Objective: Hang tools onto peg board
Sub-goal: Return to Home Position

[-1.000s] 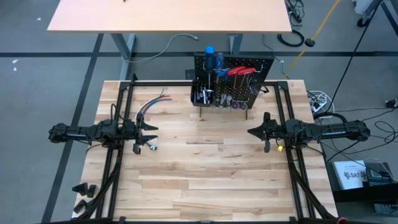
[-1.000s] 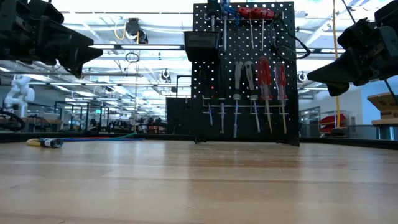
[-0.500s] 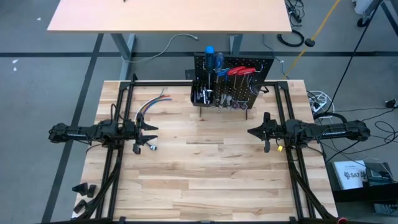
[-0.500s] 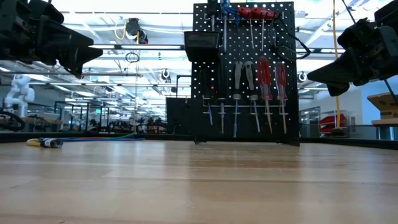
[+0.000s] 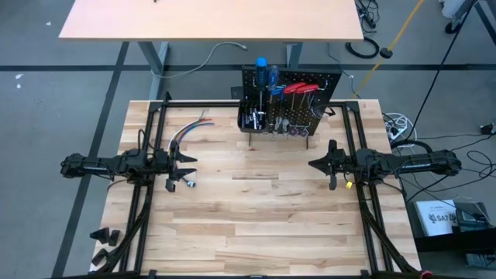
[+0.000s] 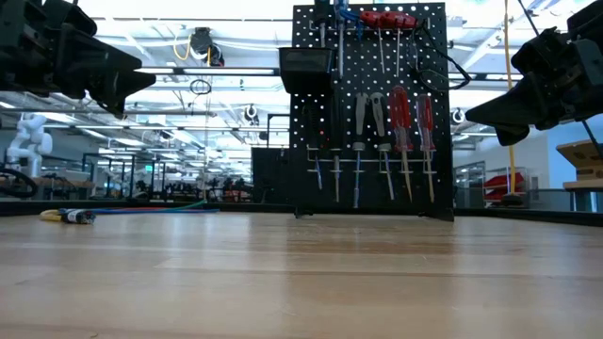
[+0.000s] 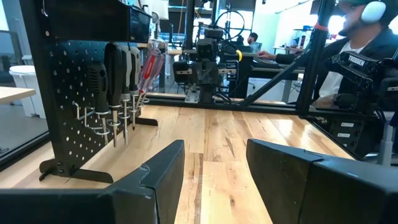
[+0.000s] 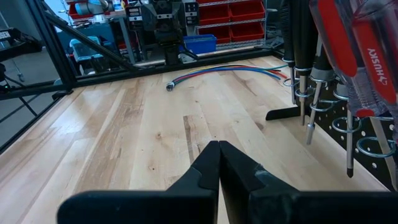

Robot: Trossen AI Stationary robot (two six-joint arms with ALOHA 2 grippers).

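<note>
**Arms apart above the table, tools up on the board**

The left gripper (image 7: 214, 179) has its fingers spread, with bare tabletop showing between them. The right gripper (image 8: 219, 165) has its fingers pressed together on nothing. The wrist views settle this; the low view gives just dark gripper bodies high at either edge. From above, the grippers point toward each other, well apart, over opposite sides of the table (image 5: 256, 225). The tools (image 6: 399, 113) hang on the peg board (image 6: 433, 179), upright at the table's far edge. The low view shows their shafts in the hooks, the high view handles and some shafts. A bundle of coloured wires (image 5: 188, 130) lies near the left gripper. The left wrist view alone shows a person (image 7: 339, 78) beyond the table.
</note>
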